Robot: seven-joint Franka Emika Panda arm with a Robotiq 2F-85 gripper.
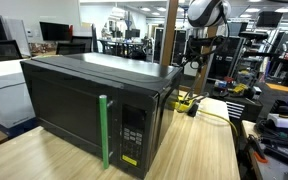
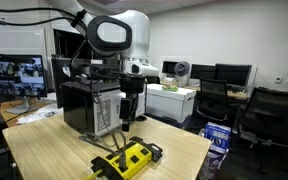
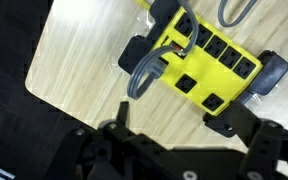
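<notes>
In my wrist view the yellow plastic power strip (image 3: 199, 62) with black end caps lies flat on the light wooden table (image 3: 74, 60), its long axis slanting upper-left to lower-right, and my tool (image 3: 184, 115) hangs above it, jaws wide, gripping nothing.

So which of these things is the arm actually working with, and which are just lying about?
In hand: end effector, open above the yellow power strip; grey plug on it.
Lying about: black microwave, office chair, monitors.
</notes>
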